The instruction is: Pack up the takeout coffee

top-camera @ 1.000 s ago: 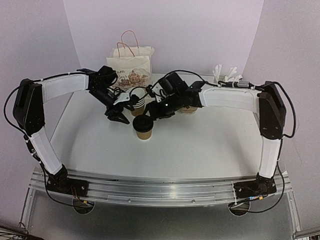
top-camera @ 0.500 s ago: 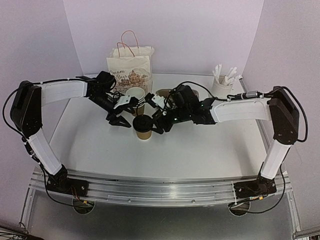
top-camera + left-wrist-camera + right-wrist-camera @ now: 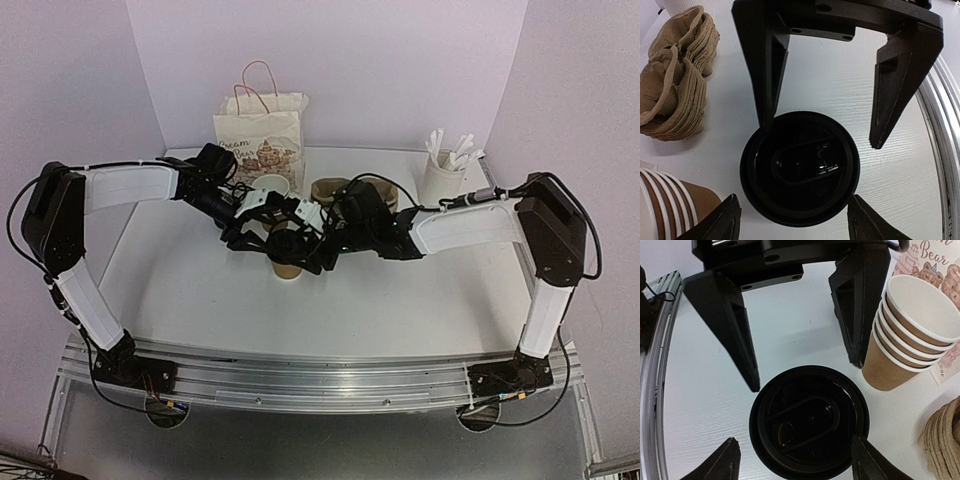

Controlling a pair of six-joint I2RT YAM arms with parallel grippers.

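Straddling coffee [image 3: 286,248], left end effector [image 3: 794,200], right end effector [image 3: 794,441]

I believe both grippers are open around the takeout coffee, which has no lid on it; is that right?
Not quite: the takeout coffee does carry a black lid, as the right wrist view shows plainly. The rest holds: the left gripper and the right gripper are both open around it.
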